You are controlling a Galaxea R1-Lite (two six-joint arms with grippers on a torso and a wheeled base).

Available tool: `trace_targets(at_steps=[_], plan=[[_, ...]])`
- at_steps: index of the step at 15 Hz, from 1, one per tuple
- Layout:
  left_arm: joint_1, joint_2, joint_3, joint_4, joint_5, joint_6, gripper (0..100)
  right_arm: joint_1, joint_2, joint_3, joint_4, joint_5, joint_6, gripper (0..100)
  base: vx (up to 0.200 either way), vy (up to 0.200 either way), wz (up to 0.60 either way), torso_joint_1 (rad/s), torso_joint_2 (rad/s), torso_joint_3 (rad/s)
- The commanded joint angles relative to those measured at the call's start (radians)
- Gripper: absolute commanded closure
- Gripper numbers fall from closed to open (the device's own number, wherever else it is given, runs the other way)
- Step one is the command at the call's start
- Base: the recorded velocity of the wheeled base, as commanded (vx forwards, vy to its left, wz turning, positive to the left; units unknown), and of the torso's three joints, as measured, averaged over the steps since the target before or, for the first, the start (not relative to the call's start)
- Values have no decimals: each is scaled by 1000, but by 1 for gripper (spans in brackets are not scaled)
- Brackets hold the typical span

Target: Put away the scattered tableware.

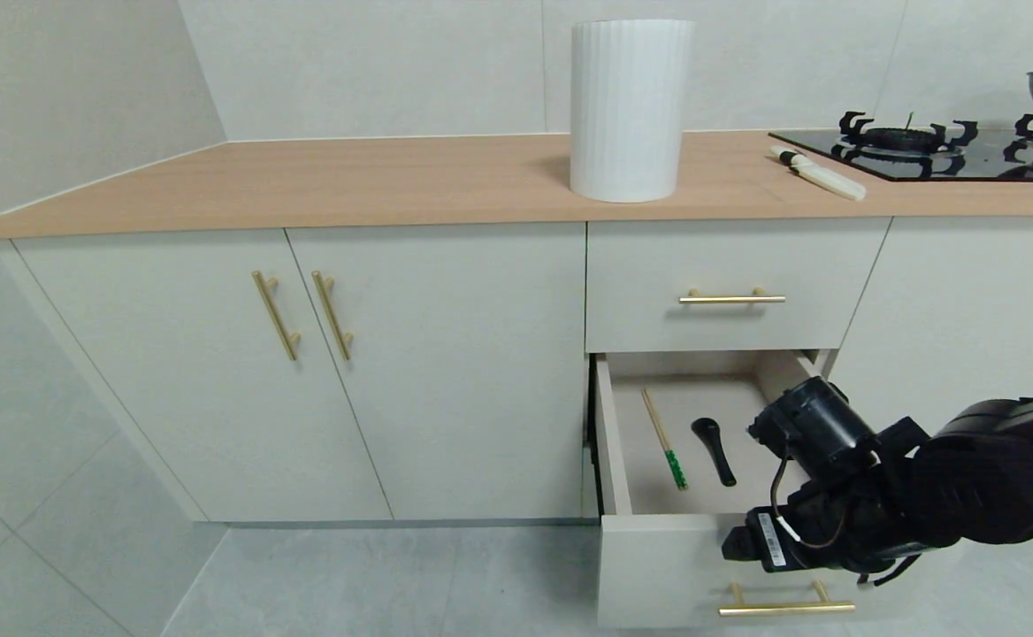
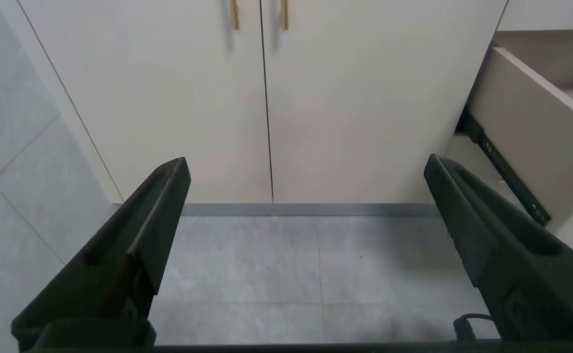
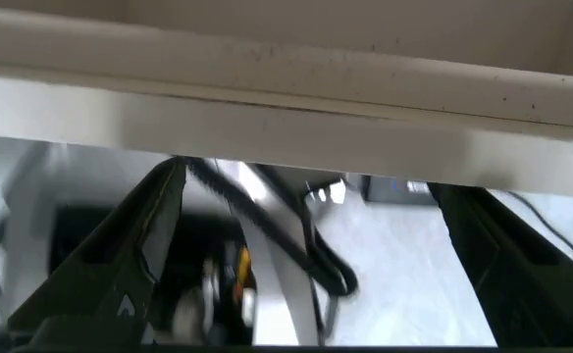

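Hovering at the front panel of the pulled-out drawer [image 1: 614,442], the right hand [image 3: 306,181] is empty, jaws spread wide apart. Just beyond it, inside the drawer, the chopsticks [image 1: 663,440] and a black spoon [image 1: 715,449] lie side by side, not touching. High above that hand, a pale knife [image 1: 817,173] rests on the desk [image 1: 348,177] beside the stove [image 1: 923,150]. The left hand [image 2: 304,172] gapes too, facing the cabinet doors [image 2: 267,78].
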Motion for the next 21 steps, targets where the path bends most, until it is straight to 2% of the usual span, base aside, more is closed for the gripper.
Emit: trace_targets(at_steps=[1, 4, 12, 15, 17, 21], plan=[[0, 0, 0, 0, 1, 1, 0, -34, 44, -2, -50, -13, -6, 0, 0, 0, 0, 0, 0, 0], [0, 0, 0, 0, 1, 1, 0, -76, 109, -51, -128, -14, -38, 0, 0, 0, 0, 0, 0, 0], [0, 0, 0, 0, 1, 1, 0, -128, 299, -283, -283, -16, -109, 0, 0, 0, 0, 0, 0, 0], [0, 0, 0, 0, 1, 1, 0, -129, 351, -295, -398, -27, -107, 0, 0, 0, 0, 0, 0, 0], [0, 0, 0, 0, 1, 1, 0, -148, 386, -287, -488, -70, -109, 0, 0, 0, 0, 0, 0, 0], [0, 0, 0, 0, 1, -1, 0, -186, 437, -289, -600, -82, -109, 0, 0, 0, 0, 0, 0, 0]])
